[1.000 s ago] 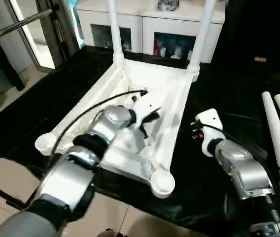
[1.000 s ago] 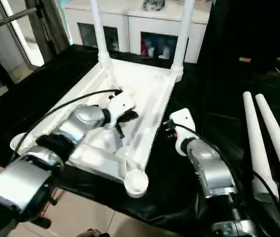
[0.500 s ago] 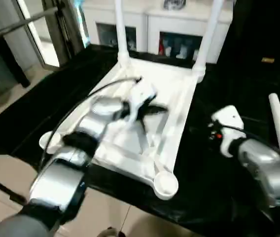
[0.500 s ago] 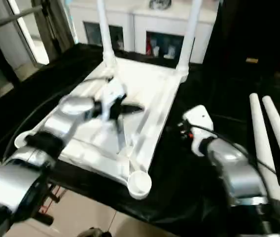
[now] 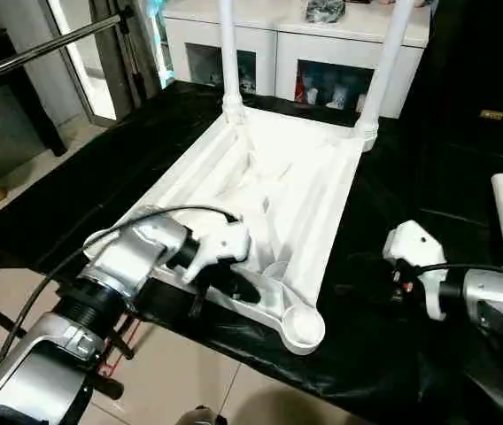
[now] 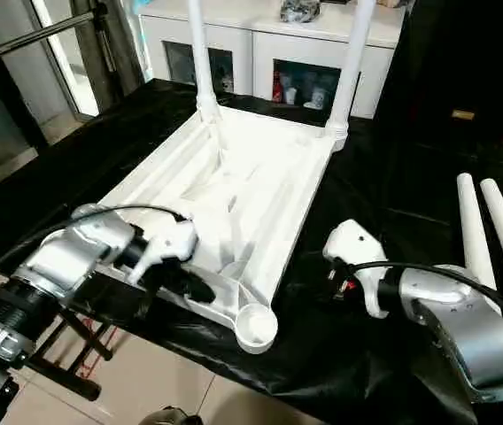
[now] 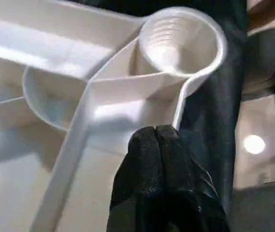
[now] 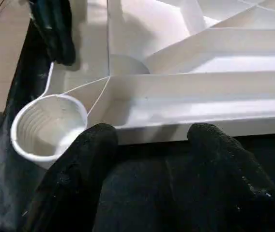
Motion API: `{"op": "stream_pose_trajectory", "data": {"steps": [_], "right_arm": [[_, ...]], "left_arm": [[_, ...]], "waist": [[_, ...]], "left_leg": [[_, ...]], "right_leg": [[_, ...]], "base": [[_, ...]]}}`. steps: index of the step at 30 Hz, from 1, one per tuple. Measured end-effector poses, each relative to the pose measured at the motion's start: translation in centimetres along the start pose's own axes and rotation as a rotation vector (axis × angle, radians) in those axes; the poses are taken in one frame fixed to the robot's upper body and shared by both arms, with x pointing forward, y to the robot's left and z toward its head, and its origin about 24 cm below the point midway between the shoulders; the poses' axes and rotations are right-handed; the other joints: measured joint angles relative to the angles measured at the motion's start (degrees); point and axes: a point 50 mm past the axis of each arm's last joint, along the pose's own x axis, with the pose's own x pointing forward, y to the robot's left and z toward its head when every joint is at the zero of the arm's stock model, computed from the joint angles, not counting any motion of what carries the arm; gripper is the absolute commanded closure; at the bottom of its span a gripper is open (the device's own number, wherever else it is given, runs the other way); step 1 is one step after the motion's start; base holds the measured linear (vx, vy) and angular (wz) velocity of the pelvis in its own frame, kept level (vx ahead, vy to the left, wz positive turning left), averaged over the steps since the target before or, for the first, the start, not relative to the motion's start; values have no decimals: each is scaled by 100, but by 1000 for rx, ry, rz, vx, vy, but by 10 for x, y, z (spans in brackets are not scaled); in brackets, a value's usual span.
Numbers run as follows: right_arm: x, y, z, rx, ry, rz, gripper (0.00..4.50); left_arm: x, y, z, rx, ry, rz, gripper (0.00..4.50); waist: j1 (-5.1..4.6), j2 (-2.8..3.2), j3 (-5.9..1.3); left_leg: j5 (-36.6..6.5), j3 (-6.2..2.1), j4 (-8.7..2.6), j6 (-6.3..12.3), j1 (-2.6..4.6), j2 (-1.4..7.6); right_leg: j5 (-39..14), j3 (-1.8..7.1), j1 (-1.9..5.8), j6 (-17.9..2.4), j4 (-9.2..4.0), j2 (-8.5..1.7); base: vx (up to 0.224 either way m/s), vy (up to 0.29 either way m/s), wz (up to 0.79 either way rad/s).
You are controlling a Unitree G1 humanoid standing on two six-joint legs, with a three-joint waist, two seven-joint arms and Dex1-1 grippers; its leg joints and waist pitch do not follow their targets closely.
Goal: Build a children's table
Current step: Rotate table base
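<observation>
The children's table top (image 5: 278, 186) lies upside down on a black cloth, ribbed underside up. Two white legs (image 5: 227, 53) (image 5: 384, 62) stand in its far corner sockets. The near right socket (image 5: 302, 328) holds nothing. Two loose legs (image 6: 468, 230) lie side by side at the right. My left gripper (image 7: 155, 133) is shut and holds nothing; its tips rest at the top's near rim, just left of that socket (image 7: 181, 38). My right gripper (image 8: 152, 140) is open, low over the cloth beside the top's right long side, facing the same socket (image 8: 48, 128).
A white cabinet (image 5: 322, 44) with open shelves stands behind the table. A metal bar (image 5: 39, 49) slants at the far left. The black cloth (image 5: 411, 177) ends at the near edge, with tiled floor (image 5: 189, 390) below.
My left gripper has drawn back from the middle ribs and down to the top's near rim. The view has also shifted.
</observation>
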Motion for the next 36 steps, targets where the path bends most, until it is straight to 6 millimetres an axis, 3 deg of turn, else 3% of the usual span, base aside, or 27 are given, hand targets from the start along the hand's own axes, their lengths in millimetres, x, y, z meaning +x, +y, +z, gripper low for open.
{"op": "stream_pose_trajectory", "data": {"steps": [12,27,32,36], "right_arm": [[-2,3,4,-20,3,19,162],[-7,1,1,-11,22,-5,162],[-18,-6,6,-12,-8,-92,162],[-20,-9,9,65,-69,-229,162]], "left_arm": [[29,32,14,-35,22,274,450],[57,46,33,-115,-102,369,450],[50,48,38,-120,-162,386,450],[17,39,64,-58,-409,401,450]], "waist": [[16,-1,-1],[30,20,-6],[18,81,-3],[1,99,-17]], "left_leg": [[1,0,2,1,-6,-1],[1,-1,4,2,-17,0],[0,-1,4,2,-21,1],[0,-5,-7,1,-9,2]], "right_leg": [[1,-1,2,0,0,0],[2,-8,-3,-2,-6,0],[3,-11,-8,-3,-6,0],[7,-16,-8,-13,-3,0]], "base": [[0,0,0],[0,0,0],[0,0,0],[0,0,0]]}}
